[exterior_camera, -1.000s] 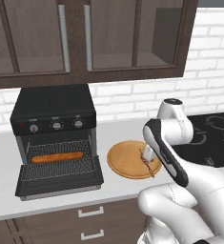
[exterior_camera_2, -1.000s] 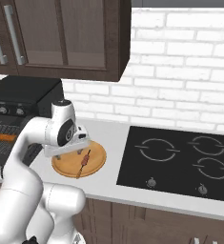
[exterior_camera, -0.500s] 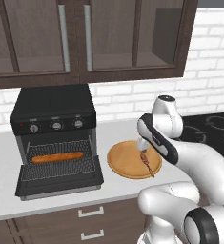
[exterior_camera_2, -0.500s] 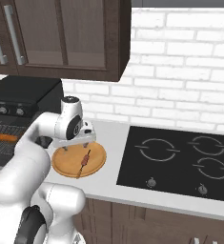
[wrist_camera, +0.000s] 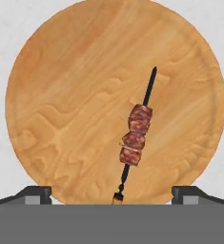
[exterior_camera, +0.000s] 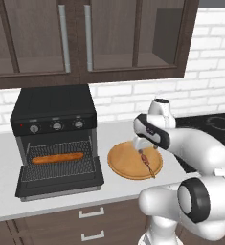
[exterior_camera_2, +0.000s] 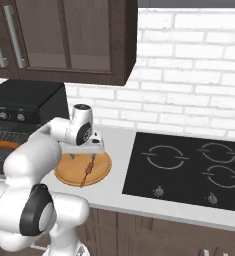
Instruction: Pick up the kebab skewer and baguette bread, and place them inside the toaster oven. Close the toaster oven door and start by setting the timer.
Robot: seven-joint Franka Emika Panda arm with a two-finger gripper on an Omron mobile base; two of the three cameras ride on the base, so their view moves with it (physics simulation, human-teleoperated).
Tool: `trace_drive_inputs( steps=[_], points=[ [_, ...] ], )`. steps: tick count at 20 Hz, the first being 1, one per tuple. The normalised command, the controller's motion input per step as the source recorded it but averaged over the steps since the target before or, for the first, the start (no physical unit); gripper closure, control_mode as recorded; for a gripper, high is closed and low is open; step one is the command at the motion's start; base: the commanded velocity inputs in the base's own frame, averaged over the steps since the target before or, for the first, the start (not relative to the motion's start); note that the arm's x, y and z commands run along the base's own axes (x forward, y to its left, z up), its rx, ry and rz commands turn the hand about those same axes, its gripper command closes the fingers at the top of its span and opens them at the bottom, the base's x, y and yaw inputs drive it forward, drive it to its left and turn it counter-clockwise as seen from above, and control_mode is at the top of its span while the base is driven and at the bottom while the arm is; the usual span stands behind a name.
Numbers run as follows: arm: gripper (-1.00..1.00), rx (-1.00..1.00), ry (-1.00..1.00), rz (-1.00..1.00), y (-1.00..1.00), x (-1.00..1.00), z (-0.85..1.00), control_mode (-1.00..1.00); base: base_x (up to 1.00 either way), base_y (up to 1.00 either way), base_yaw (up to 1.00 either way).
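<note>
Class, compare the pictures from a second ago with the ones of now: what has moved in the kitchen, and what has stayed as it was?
The arm has swung so that the open gripper now hangs over the wooden plate, closer above the kebab skewer; nothing was grasped or let go. Unchanged: the skewer lies on the plate, the baguette bread rests on the rack in the toaster oven, and the toaster oven door is down.

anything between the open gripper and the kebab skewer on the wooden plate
Nothing visible. The open gripper hangs directly above the thin kebab skewer with reddish-brown meat chunks, which lies alone on the round wooden plate.
</note>
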Motion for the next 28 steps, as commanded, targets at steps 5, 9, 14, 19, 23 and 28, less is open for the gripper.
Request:
trace_drive_inputs(
  steps=[5,9,14,19,23,28],
  points=[
    [-1.00,0.00,0.11,-0.02,0.00,0.12,-0.44,-1.00,0.00,0.00,0.00],
    [-1.00,0.00,0.08,0.00,-0.03,0.25,-0.32,-1.00,0.00,0.00,0.00],
    [-1.00,0.00,0.06,0.00,-0.01,0.24,-0.25,-1.00,0.00,0.00,0.00],
    [-1.00,0.00,0.00,0.00,-0.04,0.18,-0.31,-1.00,0.00,0.00,0.00],
    [-1.00,0.00,0.00,0.00,-0.12,0.04,-0.49,-1.00,0.00,0.00,0.00],
    [-1.00,0.00,0.00,0.00,0.00,0.00,-0.37,-1.00,0.00,0.00,0.00]
  ],
)
